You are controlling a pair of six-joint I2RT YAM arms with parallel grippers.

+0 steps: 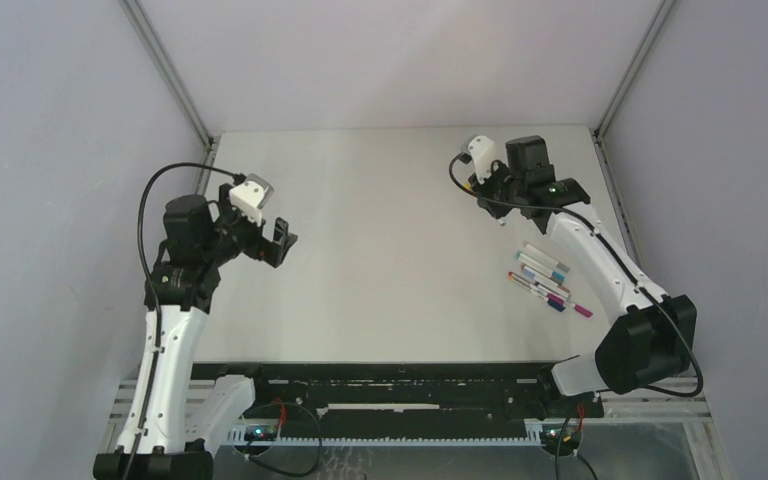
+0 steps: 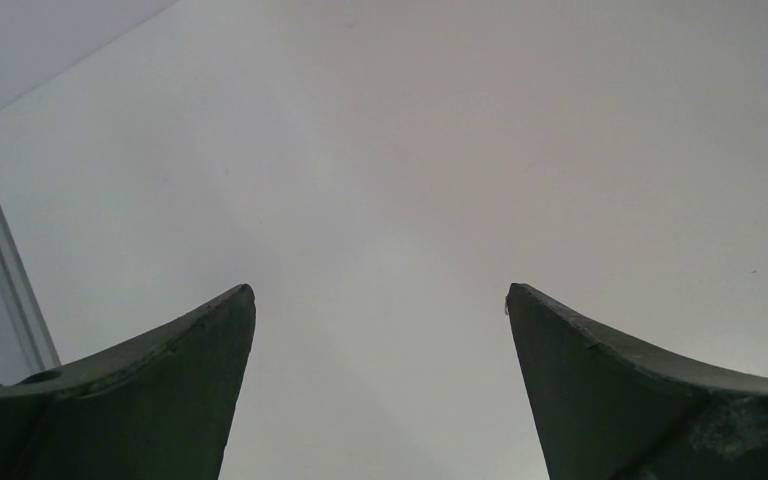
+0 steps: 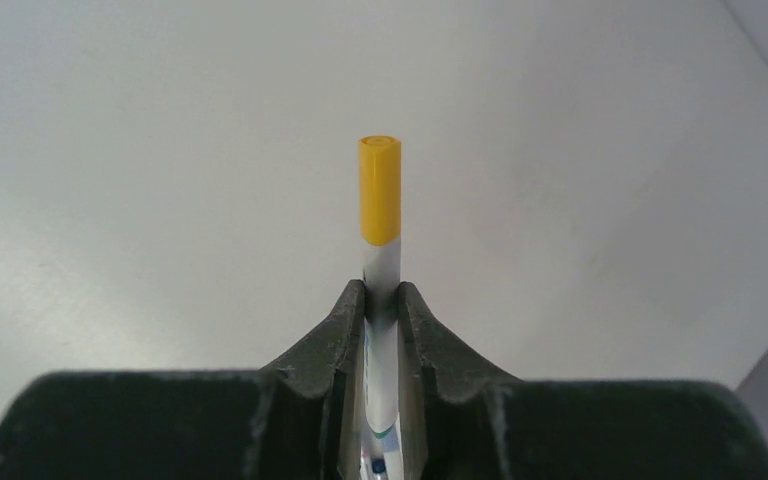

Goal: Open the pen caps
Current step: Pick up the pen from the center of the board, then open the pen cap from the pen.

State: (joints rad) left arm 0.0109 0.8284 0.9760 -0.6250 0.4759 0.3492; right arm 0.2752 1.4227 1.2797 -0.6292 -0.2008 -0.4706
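- Top external view: the left gripper (image 1: 281, 242) hangs above the left half of the table (image 1: 390, 250), its fingers spread with nothing between them.
- Same view: the right gripper (image 1: 481, 186) is raised over the far right part of the table. Its fingers are too small and dark here to tell how they stand, and only a speck of yellow shows at their tips.
- Same view: the loose pens (image 1: 543, 277) lie in a tight slanted group on the table, well behind the right gripper's fingers on the base side and just beside that arm's forearm. One magenta-ended pen lies a little apart at the near end. Whether their caps are on cannot be told at this size.
- Left wrist view: the left gripper (image 2: 380, 295) has its two dark fingers (image 2: 200, 350) wide apart. Only bare table (image 2: 410, 150) shows between and beyond them.
- Right wrist view: the right gripper (image 3: 382, 290) has its fingers (image 3: 335, 335) pinched on the white barrel of a pen (image 3: 381, 265), which runs straight out along the fingers' axis.
- Same view: the yellow cap (image 3: 380, 190) sits on the pen's outer end, just past the fingertips and clear of them.
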